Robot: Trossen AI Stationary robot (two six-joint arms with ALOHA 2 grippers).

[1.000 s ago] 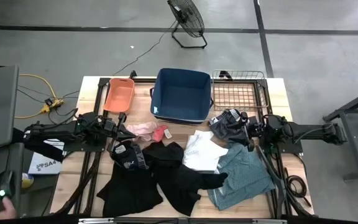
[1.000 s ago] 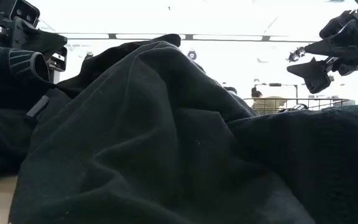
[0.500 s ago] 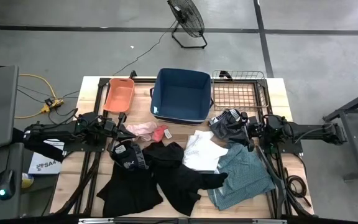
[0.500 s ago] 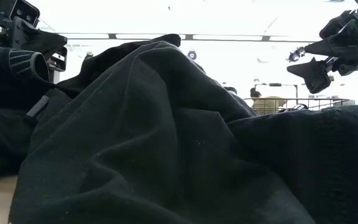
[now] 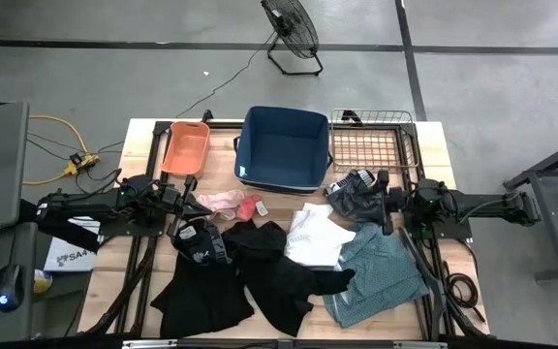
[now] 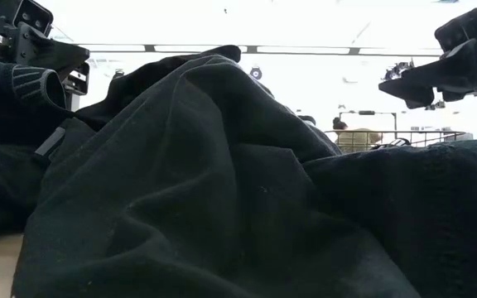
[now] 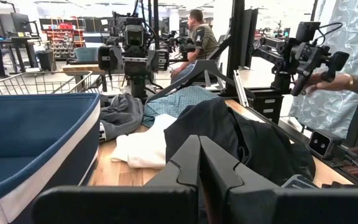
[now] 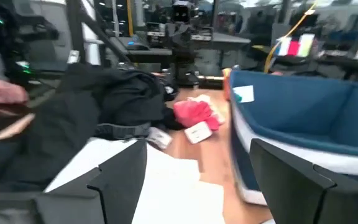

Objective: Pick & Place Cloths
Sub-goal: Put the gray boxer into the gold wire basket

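Observation:
Cloths lie spread across the table: two black garments (image 5: 201, 281) (image 5: 281, 271), a white piece (image 5: 313, 236), a teal-grey shirt (image 5: 381, 273), a grey-patterned piece (image 5: 354, 191), a pink one (image 5: 219, 201) and a red one (image 5: 251, 206). My left gripper (image 5: 190, 190) (image 7: 198, 155) hangs shut beside the pink cloth, touching nothing. My right gripper (image 5: 382, 202) (image 8: 197, 180) is open above the table between the grey-patterned piece and the teal-grey shirt, facing the white cloth (image 8: 135, 180). Black fabric (image 6: 222, 182) fills the low view.
Along the far edge stand an orange bin (image 5: 185, 145), a navy bin (image 5: 283, 147) and a wire basket (image 5: 371, 145). Bare wood shows at the table's left and right margins. Beyond the table are people, and a hand (image 7: 328, 78) reaches toward equipment.
My right gripper has turned about its wrist above the grey-patterned piece; in the low view its two fingers stood one over the other and now lie level. The cloths and my left gripper have stayed where they were.

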